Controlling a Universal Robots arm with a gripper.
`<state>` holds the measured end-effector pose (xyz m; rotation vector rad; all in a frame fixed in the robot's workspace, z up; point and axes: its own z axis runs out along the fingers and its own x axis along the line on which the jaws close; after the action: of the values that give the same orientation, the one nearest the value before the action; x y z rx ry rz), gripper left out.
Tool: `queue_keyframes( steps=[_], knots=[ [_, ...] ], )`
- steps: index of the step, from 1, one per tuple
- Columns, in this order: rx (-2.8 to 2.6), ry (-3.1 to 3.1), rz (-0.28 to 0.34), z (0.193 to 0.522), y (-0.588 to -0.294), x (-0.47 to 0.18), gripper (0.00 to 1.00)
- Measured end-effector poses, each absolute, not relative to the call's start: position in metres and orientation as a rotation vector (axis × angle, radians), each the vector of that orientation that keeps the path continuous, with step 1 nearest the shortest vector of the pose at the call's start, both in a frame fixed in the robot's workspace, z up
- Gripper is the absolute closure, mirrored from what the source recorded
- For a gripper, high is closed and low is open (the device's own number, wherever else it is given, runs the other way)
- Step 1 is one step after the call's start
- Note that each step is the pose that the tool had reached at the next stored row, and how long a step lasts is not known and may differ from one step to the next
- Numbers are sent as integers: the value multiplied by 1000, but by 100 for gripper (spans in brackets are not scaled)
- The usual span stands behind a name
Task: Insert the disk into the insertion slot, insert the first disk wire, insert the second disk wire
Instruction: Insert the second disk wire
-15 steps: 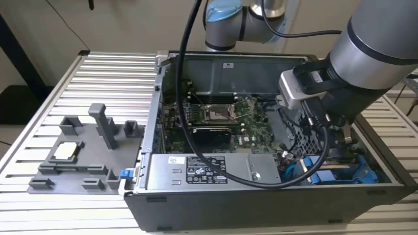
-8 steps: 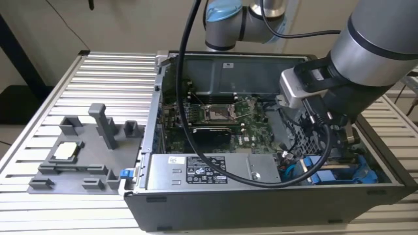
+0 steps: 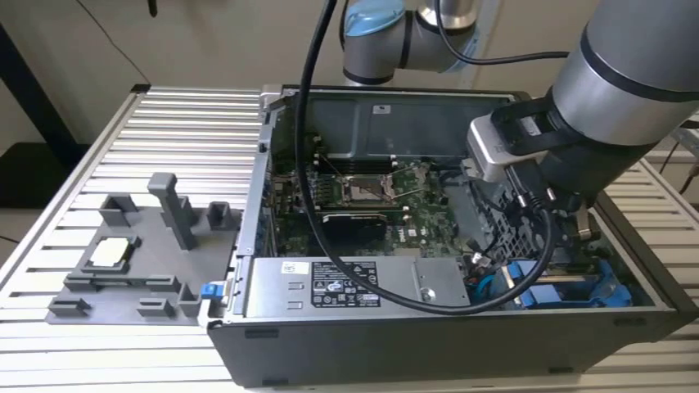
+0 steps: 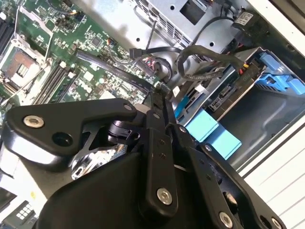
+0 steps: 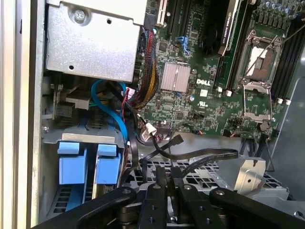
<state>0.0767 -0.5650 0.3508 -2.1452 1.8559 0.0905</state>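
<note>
The disk in its blue carrier (image 3: pixel 570 288) sits inside the insertion slot (image 3: pixel 639 282) at the case's near corner on the exterior view's right. In the first wrist view, two blue carrier fronts (image 5: pixel 88 164) stand side by side in the bay. The disk's connector edge (image 4: pixel 220 99) shows beside the blue frame (image 4: pixel 209 130). Loose black disk wires (image 5: pixel 190 155) with free plugs (image 5: pixel 177 140) lie over the perforated cage just ahead of my gripper (image 5: pixel 168 172). The gripper (image 4: pixel 159 91) has its fingers together, and I cannot tell whether a wire is pinched between them.
The open computer case (image 3: pixel 437 352) holds the motherboard (image 3: pixel 361 192), a silver power supply (image 3: pixel 327 286) and a blue cable (image 5: pixel 112 102). A grey fixture (image 3: pixel 142 254) stands on the slatted table at the exterior view's left. A thick black hose (image 3: pixel 327 213) drapes across the case.
</note>
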Motion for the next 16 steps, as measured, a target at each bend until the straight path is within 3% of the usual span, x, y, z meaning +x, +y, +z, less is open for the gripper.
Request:
queue_keyframes(
  steps=[8,16],
  knots=[
    [-2150,1859,87,351,-566,78,85],
    [-2192,1895,26,351,-570,80,85]
  ],
)
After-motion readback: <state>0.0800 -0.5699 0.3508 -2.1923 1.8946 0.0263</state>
